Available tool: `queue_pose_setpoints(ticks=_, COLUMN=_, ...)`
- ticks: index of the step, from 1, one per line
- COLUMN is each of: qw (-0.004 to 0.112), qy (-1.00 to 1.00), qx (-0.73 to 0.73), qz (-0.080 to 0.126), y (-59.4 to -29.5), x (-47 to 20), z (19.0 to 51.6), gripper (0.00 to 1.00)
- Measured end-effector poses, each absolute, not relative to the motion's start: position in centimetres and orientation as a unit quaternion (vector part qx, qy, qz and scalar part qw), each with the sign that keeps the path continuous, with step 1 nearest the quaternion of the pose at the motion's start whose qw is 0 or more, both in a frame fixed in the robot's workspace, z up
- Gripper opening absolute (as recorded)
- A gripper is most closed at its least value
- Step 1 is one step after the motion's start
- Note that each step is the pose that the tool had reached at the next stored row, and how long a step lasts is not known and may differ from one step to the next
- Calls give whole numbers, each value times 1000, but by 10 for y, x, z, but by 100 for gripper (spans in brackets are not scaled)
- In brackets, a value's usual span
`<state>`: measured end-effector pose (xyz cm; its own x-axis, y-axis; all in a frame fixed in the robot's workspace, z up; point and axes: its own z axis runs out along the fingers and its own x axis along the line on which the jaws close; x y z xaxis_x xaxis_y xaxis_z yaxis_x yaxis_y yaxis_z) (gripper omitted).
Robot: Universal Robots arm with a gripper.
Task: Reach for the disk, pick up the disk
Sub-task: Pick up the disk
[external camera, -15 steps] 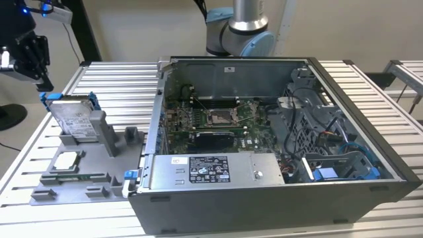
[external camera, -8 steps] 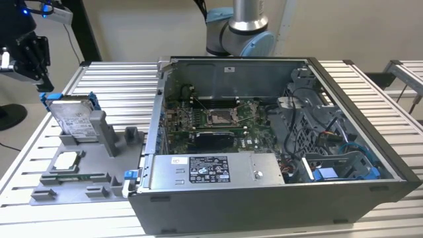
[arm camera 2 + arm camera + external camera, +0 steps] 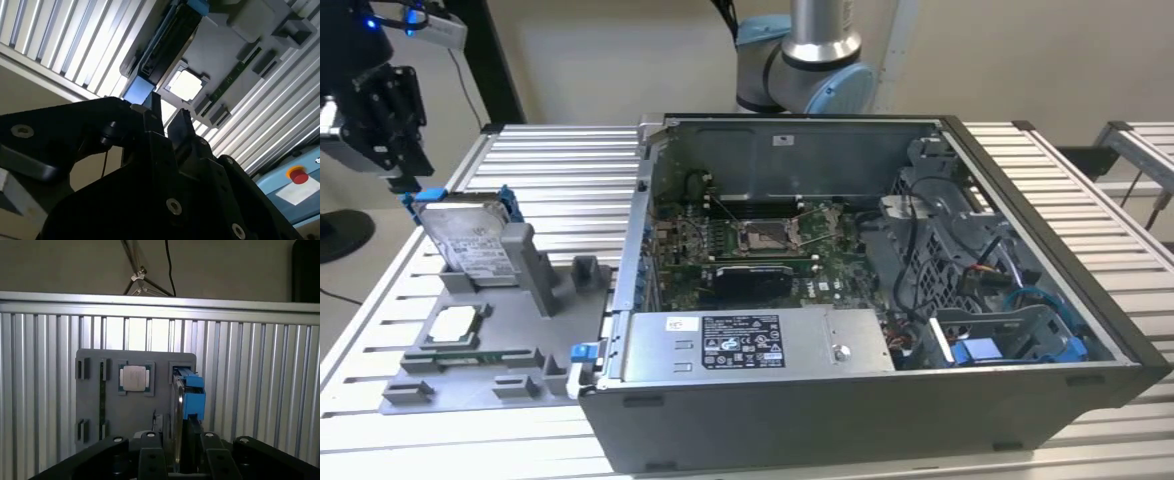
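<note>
Your slatted metal surface [image 3: 1067,200] carries an open computer case [image 3: 854,420]. The case's motherboard [image 3: 761,240] is exposed, and a grey labelled box [image 3: 841,345] sits along its near wall. Beside the case, toward the exterior view's left, sits a grey fixture tray [image 3: 507,330]. The disk [image 3: 467,240] stands on edge in a slot at the tray's far end, leaning slightly, with blue rails along its sides. Your end effector [image 3: 400,165] hangs just above the disk's upper corner and grips nothing. In the first wrist view its fingers [image 3: 152,455] stand apart, lined up with the disk's thin edge [image 3: 192,397]. A small square chip [image 3: 454,325] lies flat in a tray recess near the disk.
</note>
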<state>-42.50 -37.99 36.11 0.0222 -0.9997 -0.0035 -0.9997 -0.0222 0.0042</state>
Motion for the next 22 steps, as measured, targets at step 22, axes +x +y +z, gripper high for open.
queue_pose_setpoints(ticks=22, qw=-1, qy=-699, qx=715, qz=-4, y=-374, x=-425, z=339, gripper=100)
